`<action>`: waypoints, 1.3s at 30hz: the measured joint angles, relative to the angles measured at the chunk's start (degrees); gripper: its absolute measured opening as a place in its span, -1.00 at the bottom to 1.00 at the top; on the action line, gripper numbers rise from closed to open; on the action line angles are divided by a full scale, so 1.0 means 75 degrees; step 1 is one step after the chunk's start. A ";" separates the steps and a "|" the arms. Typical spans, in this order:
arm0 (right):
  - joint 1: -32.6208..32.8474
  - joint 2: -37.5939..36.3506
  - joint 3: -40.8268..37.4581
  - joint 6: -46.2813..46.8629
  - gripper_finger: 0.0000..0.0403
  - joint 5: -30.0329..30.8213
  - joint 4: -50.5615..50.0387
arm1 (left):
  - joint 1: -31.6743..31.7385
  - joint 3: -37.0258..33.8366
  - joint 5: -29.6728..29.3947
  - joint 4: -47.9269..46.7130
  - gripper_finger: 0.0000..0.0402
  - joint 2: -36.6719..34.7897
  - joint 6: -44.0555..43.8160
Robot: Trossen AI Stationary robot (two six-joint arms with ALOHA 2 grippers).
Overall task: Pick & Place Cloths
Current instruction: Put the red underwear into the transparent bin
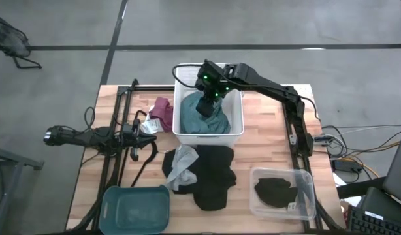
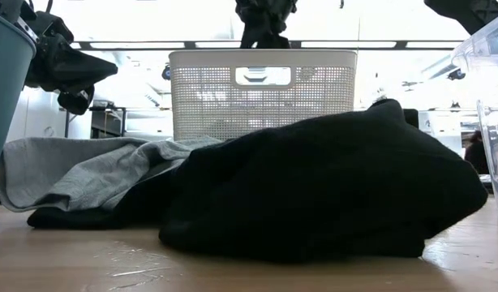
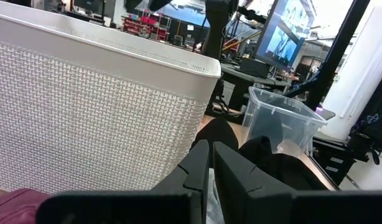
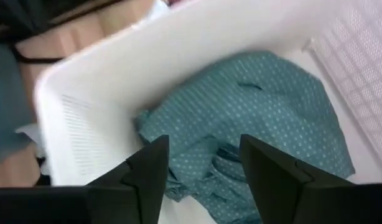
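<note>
A teal-green dotted cloth (image 4: 241, 118) lies crumpled on the floor of the white slatted basket (image 1: 234, 130). My right gripper (image 4: 203, 168) hangs open just above it, over the basket (image 1: 207, 101), fingers pointing down and touching nothing. A maroon cloth (image 1: 162, 111) lies on the table left of the basket, with a small white one (image 1: 148, 127) beside it. A light grey cloth (image 1: 184, 163) overlaps the black cloths (image 1: 210, 175) heaped at the basket's near side. My left gripper (image 3: 211, 158) rests shut near the maroon cloth, at the table's left.
A clear plastic tray (image 1: 305, 196) at the near right corner holds another black cloth (image 1: 273, 190). A teal tray (image 1: 112, 207) sits at the near left edge. Black frame rails and cables run along both sides of the wooden table (image 1: 266, 147).
</note>
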 joint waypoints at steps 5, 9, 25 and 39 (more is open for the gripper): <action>0.0114 -0.0540 0.0000 -0.0077 -0.23 0.0032 0.0186 | 0.0000 0.0000 0.0002 0.0000 -0.86 0.0000 0.0000; 0.0085 -0.1057 -0.0062 -0.0245 -0.59 0.0402 0.0169 | -0.0002 0.0000 0.0003 0.0000 -0.86 0.0000 0.0000; 0.0399 -0.5232 -0.4146 -0.0070 -0.96 0.1214 0.2779 | 0.0001 0.0000 0.0000 0.0000 -0.86 0.0000 0.0000; 0.1223 -0.9143 -0.9490 0.2098 -0.96 0.1627 0.4781 | 0.0000 0.0000 0.0000 0.0000 -0.86 0.0003 -0.0001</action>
